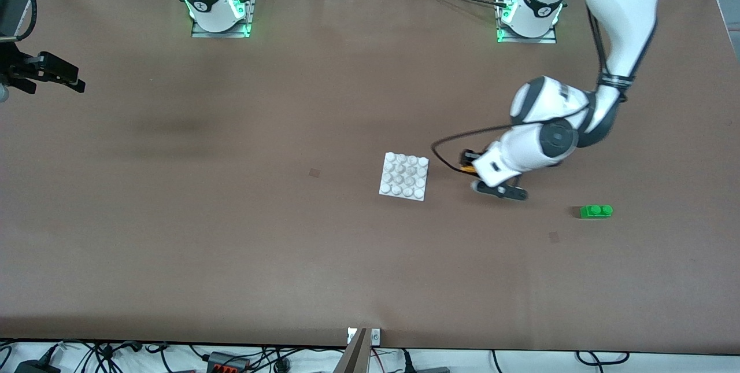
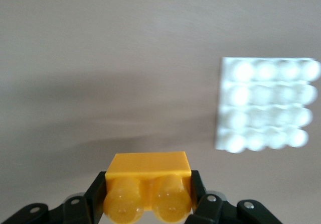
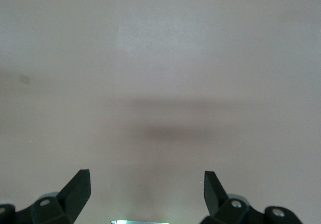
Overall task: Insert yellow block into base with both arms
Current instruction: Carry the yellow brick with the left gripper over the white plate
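A brown table (image 1: 231,246) holds one white studded base (image 1: 404,176) and one green brick (image 1: 595,211). Beside the base, the left gripper (image 2: 148,204) clamps the single yellow block (image 2: 149,176), mostly hidden in the front view. The right gripper (image 3: 146,184) hangs spread, empty, over bare tabletop.

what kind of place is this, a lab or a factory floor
Most likely a robotics lab. Two arms are bolted to a brown table holding only toy pieces: a white base, a green brick and the yellow block in the left gripper. Loose cables run along the table's edges.
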`<state>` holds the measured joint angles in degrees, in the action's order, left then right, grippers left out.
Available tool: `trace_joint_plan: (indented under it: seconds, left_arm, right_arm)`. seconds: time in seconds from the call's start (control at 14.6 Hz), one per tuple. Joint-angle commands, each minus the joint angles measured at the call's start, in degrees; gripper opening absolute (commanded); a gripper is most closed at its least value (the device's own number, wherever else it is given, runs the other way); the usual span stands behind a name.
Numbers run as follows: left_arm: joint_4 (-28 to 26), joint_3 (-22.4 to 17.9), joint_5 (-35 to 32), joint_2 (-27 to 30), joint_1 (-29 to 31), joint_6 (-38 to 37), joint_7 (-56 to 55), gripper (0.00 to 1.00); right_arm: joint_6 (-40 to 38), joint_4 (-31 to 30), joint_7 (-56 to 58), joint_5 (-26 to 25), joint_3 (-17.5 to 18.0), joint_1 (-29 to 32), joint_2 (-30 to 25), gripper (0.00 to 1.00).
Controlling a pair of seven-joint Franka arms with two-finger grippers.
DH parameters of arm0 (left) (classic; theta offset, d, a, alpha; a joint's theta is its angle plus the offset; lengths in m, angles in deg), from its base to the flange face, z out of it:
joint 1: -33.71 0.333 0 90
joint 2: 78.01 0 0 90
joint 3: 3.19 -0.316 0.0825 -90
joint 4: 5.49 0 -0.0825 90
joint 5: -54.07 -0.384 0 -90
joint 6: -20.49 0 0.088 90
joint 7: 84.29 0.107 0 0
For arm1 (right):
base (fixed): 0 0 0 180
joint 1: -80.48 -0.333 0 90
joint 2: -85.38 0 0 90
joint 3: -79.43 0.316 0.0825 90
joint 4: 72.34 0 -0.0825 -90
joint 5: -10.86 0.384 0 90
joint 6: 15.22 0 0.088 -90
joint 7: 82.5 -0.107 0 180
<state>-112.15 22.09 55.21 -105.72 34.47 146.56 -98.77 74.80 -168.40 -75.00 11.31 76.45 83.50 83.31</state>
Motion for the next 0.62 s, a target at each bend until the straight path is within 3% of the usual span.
trace_joint_plan:
  seconds: [0.0, 0.27, 0.55]
  left_arm:
    - [3.1, 3.3, 0.4, -1.8, -1.5, -0.7, -6.9, 0.53]
    - [8.2, 3.2, -0.8, -6.5, -5.9, 0.2, -10.0, 0.52]
    - [9.9, 3.3, -7.4, -10.2, -9.3, 3.6, -11.4, 0.52]
  right_arm:
    - [-0.7, 0.8, 0.4, -0.4, 0.2, 0.7, 0.2, 1.0]
    - [-0.7, 0.8, -0.2, -0.5, 0.6, 0.1, 0.2, 1.0]
    - [-0.7, 0.8, -0.2, -0.5, 0.6, 0.1, 0.2, 1.0]
